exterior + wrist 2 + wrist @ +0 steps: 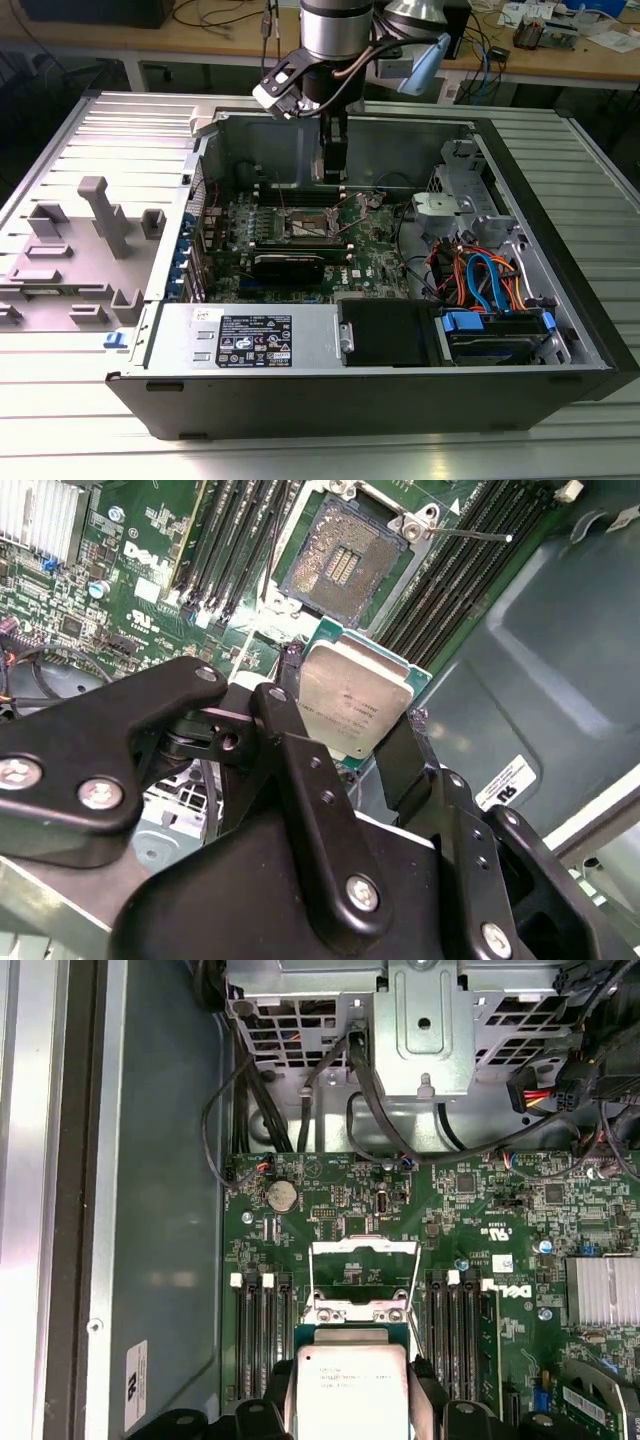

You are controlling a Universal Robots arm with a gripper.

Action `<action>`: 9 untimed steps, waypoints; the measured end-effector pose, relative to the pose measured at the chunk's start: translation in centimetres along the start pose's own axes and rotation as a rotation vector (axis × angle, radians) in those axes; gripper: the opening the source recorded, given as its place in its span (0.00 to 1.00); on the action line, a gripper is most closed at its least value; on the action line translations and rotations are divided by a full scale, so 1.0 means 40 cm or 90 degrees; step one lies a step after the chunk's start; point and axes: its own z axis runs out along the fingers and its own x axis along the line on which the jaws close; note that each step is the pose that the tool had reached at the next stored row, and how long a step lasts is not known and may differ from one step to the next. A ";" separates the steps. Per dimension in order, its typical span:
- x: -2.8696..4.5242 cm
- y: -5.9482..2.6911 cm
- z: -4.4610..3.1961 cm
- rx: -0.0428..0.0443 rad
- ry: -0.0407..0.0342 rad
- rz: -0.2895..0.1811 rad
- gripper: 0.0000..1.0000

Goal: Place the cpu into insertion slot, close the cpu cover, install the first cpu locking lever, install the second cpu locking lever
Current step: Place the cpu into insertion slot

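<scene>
The gripper (350, 712) was closed on the cpu (352, 685). Its two black fingers (400, 752) pinched the chip at two opposite edges, so the grey metal top was left free. The cpu hung in the air over the motherboard (375, 262), near the insertion slot (340, 565) and not yet in it, toward the far wall of the computer case (400, 140) as the exterior view shows it; how high above the board it was, I could not tell. I judge the chip to be light, thin and stiff, with a smooth top that may slip, and fragile on its underside. A hold on the edges, as here, seems the right one, and it should go down flat, because the fine contacts of the slot would bend easily. The slot lay open: in the first wrist view the cpu cover (362, 1248) stood tilted up, and a thin wire locking lever (470, 535) pointed away from the slot's corner. The room was narrow, with black memory slots (235, 540) close along two sides of the slot and cables (480, 275) toward the case's end at the exterior view's right. The case rested on a ribbed metal bench (300, 455), near its middle.
</scene>
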 end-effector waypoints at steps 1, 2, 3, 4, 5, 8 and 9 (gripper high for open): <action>-0.001 -0.022 0.025 -0.0007 0.0002 0.000 0.55; -0.008 -0.028 0.050 -0.0006 0.0002 -0.001 0.55; -0.025 -0.037 0.087 -0.0005 0.0003 -0.004 0.55; -0.030 -0.040 0.095 -0.0006 0.0006 -0.005 0.55; -0.031 -0.041 0.099 -0.0006 0.0006 -0.005 0.55; -0.032 -0.045 0.123 -0.0006 0.0007 -0.008 0.55; -0.032 -0.047 0.132 -0.0006 0.0008 -0.009 0.55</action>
